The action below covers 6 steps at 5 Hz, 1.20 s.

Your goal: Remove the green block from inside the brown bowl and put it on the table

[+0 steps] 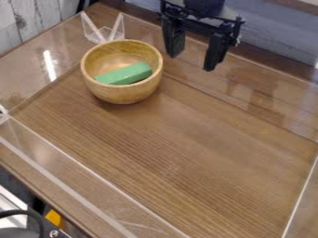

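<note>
A bright green block (125, 74) lies flat inside the brown bowl (122, 91), which stands on the table (187, 149) toward the upper left. My black gripper (195, 54) hangs to the right of the bowl, above the tabletop, pointing down. Its two fingers stand wide apart and hold nothing. It is clear of the bowl's rim.
Clear plastic walls (74, 186) run along the table's edges, and a folded clear plastic piece (102, 28) stands just behind the bowl. Bare wood grain stretches across the middle and right of the tabletop.
</note>
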Each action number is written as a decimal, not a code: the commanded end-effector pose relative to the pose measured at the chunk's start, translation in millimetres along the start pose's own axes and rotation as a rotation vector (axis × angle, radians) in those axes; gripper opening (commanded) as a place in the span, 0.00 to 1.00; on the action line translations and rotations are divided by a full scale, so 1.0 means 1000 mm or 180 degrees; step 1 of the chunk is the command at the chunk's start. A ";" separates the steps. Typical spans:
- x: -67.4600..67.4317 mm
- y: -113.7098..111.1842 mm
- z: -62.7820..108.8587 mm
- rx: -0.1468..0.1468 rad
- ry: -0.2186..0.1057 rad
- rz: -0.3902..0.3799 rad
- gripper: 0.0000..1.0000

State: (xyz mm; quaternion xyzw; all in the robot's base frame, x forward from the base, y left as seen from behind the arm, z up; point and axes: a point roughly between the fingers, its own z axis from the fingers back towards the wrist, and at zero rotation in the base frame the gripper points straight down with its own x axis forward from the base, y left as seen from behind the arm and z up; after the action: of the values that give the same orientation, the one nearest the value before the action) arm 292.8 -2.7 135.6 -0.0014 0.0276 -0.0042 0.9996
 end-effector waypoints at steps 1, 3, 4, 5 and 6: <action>-0.001 0.002 -0.004 0.0003 0.0039 0.0011 1.00; -0.004 0.044 0.011 0.0069 -0.0062 0.0156 1.00; -0.003 0.064 0.016 0.0095 -0.0110 0.0199 1.00; -0.001 0.081 0.016 0.0108 -0.0138 0.0266 1.00; 0.000 0.095 0.012 0.0104 -0.0142 0.0305 1.00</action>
State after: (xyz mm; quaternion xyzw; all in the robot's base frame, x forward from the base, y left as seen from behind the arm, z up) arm 287.9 88.5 132.5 0.0074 0.0333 0.0440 0.9985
